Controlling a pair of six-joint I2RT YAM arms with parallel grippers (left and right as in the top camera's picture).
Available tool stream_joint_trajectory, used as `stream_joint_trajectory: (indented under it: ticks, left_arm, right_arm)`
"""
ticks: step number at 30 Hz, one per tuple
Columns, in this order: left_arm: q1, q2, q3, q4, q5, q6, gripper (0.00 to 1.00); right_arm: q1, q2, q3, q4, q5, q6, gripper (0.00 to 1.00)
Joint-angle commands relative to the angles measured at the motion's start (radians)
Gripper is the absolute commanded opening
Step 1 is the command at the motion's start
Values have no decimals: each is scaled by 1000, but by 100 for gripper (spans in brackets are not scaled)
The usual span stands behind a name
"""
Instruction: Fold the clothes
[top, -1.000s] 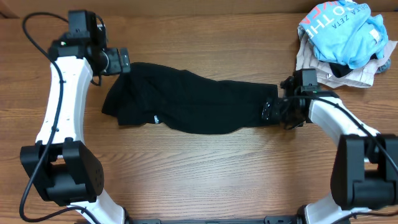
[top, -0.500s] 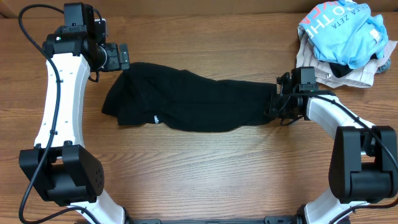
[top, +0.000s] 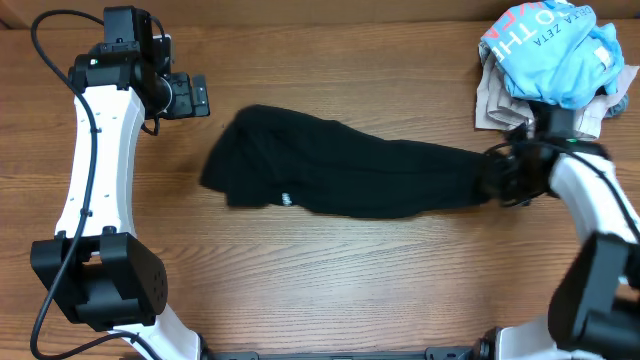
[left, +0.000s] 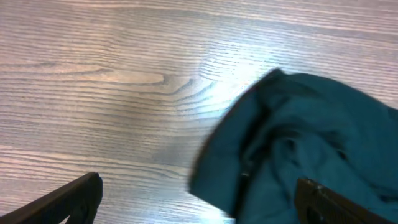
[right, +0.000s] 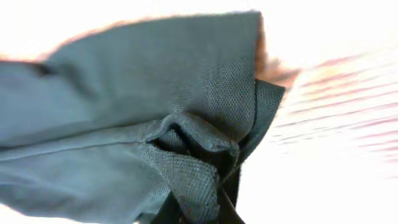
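The clothes are one black garment (top: 350, 175), lying stretched left to right across the middle of the wooden table, with a small white logo (top: 284, 199) near its left end. My right gripper (top: 497, 180) is shut on the garment's right end. In the right wrist view the fabric (right: 155, 81) bunches into a pinched fold between the gripper's (right: 200, 208) fingers. My left gripper (top: 200, 97) is open, up and to the left of the garment and apart from it. In the left wrist view the garment's left corner (left: 311, 137) lies ahead of the wide-open left gripper (left: 199, 186).
A heap of other clothes sits at the back right corner: a light blue T-shirt (top: 550, 45) on top of a beige garment (top: 495, 100), close behind my right arm. Bare wood (top: 330, 280) runs along the front of the table.
My right gripper closed on the garment's right end and moved right, dragging the whole garment to the right. The garment's left end slid away from my left gripper, which stayed open and barely moved.
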Motion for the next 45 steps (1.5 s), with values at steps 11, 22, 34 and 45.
stream_joint_trajectory:
  ticks: [11, 22, 34, 45]
  left_arm:
    - [-5, -22, 25, -12, 11, 23, 100]
    - [-6, -19, 25, -19, 12, 23, 100]
    - [-7, -17, -96, -14, 87, 46, 100]
    - [-19, -17, -424, 289, 341, 274, 100]
  right_arm:
    - [391, -69, 108, 35, 14, 34, 4]
    - [705, -1, 126, 255, 16, 140, 100]
    - [604, 0, 271, 43, 103, 153, 100]
    - [589, 28, 269, -21, 104, 153, 100]
